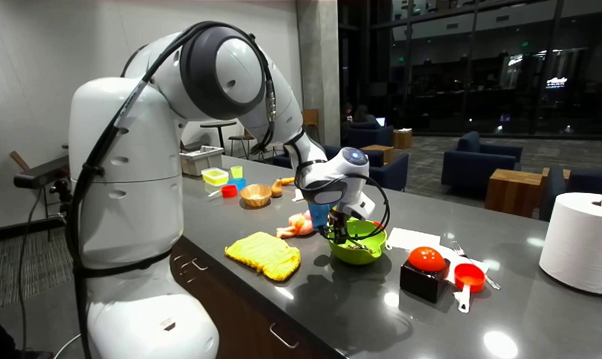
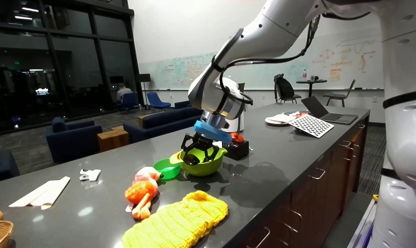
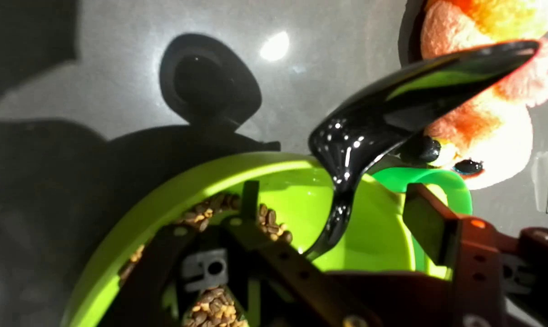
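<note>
One black ladle (image 3: 401, 104): handle down in a lime-green bowl (image 3: 378, 245), scoop (image 2: 191, 159) out beyond the rim; whether its neck rests on the rim cannot be told. Scoop visible in the wrist view and in an exterior view.

One gripper (image 3: 337, 206): low over the bowl, fingers (image 3: 430, 222) spread wide, holding nothing that shows. Ladle handle runs between them with a gap on either side in the wrist view; its lower end is hidden by the gripper.

Brown beans and pale kernels (image 3: 214, 313): inside the bowl, told apart in the wrist view only.

One smaller green bowl (image 2: 167, 168): just beside the lime-green one; in an exterior view and, partly, the wrist view.

One pink and orange plush toy (image 2: 144, 193): near both bowls; all three views, the wrist view adding a glossy dark eye (image 3: 469, 166).

One yellow knitted piece (image 2: 180, 222) and one black block (image 1: 423, 281) with orange dome (image 1: 426, 259): both exterior views, outside the wrist frame.

One white-handled red measuring cup (image 1: 470, 277) and one paper roll (image 1: 580, 244): plain in an exterior view.

One open laptop (image 2: 338, 117): in an exterior view.
</note>
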`<state>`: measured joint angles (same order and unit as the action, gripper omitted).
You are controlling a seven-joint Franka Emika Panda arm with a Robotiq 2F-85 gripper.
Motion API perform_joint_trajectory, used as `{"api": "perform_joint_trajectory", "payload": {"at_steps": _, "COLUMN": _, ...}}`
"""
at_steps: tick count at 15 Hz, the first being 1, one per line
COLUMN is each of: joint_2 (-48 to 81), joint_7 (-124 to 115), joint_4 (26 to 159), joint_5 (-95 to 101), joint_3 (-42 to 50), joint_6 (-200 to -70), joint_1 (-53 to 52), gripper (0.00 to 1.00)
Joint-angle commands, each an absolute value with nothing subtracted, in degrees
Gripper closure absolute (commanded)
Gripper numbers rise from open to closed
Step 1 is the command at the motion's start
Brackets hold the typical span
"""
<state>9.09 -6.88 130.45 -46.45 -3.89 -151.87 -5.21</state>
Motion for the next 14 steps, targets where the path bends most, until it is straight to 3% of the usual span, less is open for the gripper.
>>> {"api": "perform_joint_trajectory", "payload": {"at_steps": 1, "joint_2": 7.17, "joint_7": -14.96, "joint_4": 132.15, "joint_5": -35.38, "joint_3": -3.49, "joint_6": -153.04, "joint_1": -6.81, "gripper": 0.00}}
{"api": "perform_joint_trajectory", "payload": {"at_steps": 14, "joint_2": 6.74, "joint_7": -36.70, "joint_4": 128.15, "joint_5": 4.75, "joint_3": -1.14, "joint_6": -147.82, "joint_1": -9.78, "gripper": 0.00}}
